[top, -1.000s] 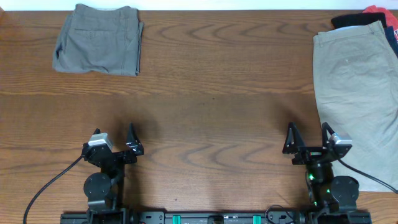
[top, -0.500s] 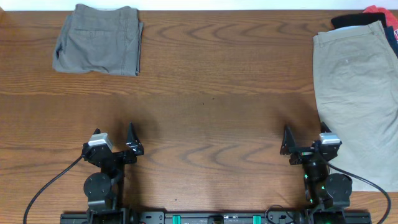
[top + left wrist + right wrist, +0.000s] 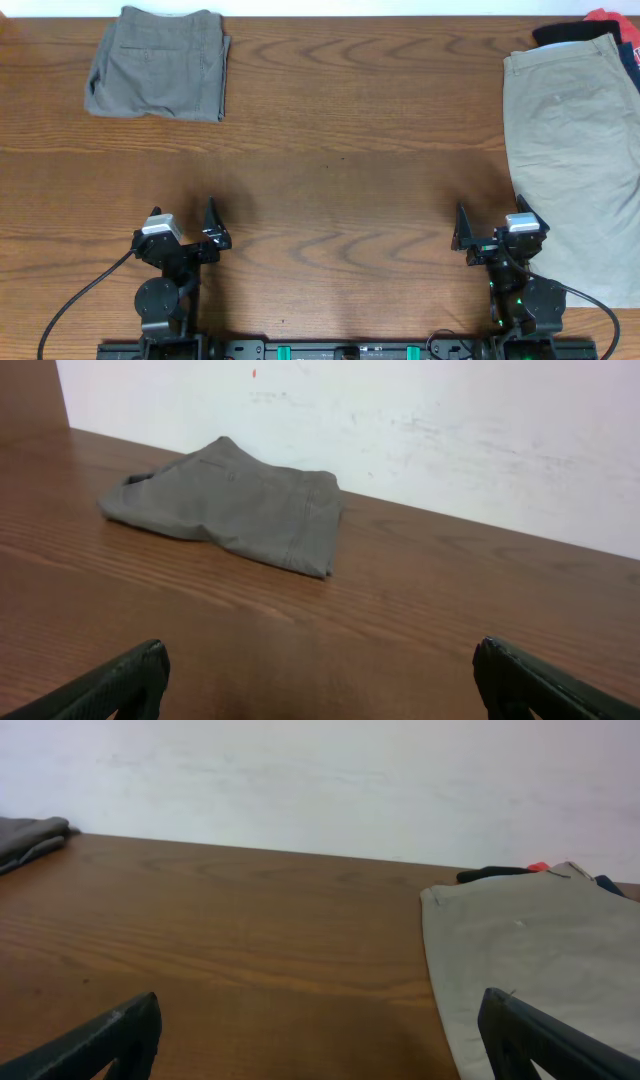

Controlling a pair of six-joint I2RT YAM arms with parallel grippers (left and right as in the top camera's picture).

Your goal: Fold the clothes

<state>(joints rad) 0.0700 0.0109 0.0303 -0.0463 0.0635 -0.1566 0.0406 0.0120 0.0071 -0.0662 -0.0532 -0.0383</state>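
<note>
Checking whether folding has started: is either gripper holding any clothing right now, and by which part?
Nothing is held. The left gripper and right gripper are both open and empty; neither grips the grey-green shorts or the tan shorts.

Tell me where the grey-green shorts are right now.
In the overhead view the grey-green shorts lie folded at the far left corner of the table, beyond the left gripper, opposite the tan shorts on the right.

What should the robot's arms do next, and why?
Probably reach the right gripper toward the near edge of the tan shorts beside it. They lie spread flat and unfolded, while the grey-green shorts at the far left look already folded. That gripper is open and holds nothing, so it is free to start.
</note>
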